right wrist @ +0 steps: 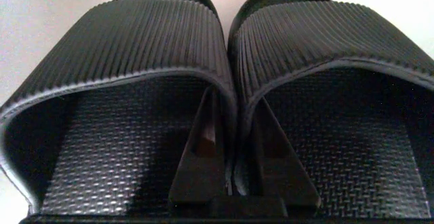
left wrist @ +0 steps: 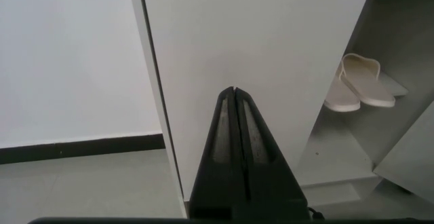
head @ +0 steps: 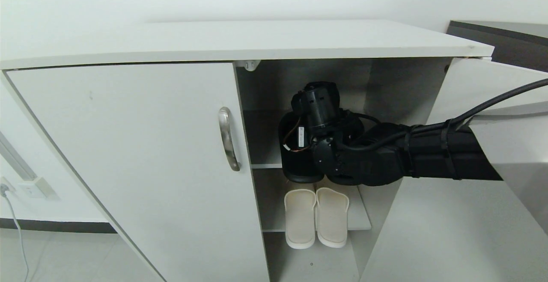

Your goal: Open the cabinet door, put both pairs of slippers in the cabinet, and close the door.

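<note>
A white cabinet (head: 257, 38) has its left door (head: 128, 145) closed and its right door (head: 449, 230) swung open. A pair of white slippers (head: 317, 215) (left wrist: 359, 81) lies side by side on the lower shelf (head: 359, 218). My right arm (head: 385, 153) reaches into the opening at the upper shelf (head: 261, 145). There the right gripper (right wrist: 232, 163) is slightly open at the pair of black slippers (head: 299, 170) (right wrist: 163, 54), its fingers around their two inner walls. The left gripper (left wrist: 234, 91) is shut and empty, low in front of the closed left door.
A metal handle (head: 229, 138) sits on the closed left door near the opening. A wall socket with a cable (head: 25, 188) is at the far left. A dark piece of furniture (head: 505, 38) stands behind the cabinet on the right.
</note>
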Available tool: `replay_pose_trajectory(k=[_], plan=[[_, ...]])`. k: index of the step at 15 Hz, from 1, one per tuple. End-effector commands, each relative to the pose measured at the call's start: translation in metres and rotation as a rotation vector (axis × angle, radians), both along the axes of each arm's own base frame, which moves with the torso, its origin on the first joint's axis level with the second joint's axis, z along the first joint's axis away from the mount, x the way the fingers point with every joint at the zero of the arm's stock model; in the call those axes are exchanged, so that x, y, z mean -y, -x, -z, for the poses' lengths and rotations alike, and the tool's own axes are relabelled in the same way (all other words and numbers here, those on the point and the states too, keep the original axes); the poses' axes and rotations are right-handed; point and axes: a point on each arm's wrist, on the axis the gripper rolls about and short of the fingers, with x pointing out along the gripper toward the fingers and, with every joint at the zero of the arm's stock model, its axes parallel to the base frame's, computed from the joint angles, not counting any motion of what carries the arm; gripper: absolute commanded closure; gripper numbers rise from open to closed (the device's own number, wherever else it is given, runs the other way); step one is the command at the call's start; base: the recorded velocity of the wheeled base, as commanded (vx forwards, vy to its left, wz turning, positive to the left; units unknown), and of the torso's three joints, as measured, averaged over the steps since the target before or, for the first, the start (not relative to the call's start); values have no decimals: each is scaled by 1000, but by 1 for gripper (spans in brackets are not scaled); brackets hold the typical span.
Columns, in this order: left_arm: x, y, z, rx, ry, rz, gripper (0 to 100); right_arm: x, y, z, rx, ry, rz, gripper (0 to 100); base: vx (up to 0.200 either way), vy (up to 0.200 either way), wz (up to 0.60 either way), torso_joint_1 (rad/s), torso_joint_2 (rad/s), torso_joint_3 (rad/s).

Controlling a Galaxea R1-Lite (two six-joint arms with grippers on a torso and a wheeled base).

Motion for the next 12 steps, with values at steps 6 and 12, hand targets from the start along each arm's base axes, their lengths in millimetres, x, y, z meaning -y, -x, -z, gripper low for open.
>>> replay_pose_trajectory(k=[6,12], plan=[[0,0,0,-1,0,-2,100,7,8,-5,-5,2,-1,0,0,0,0,0,0,0],[0,0,0,-1,1,0,100,18,33,-14,-12,6,-25,0,0,0,0,0,0,0]])
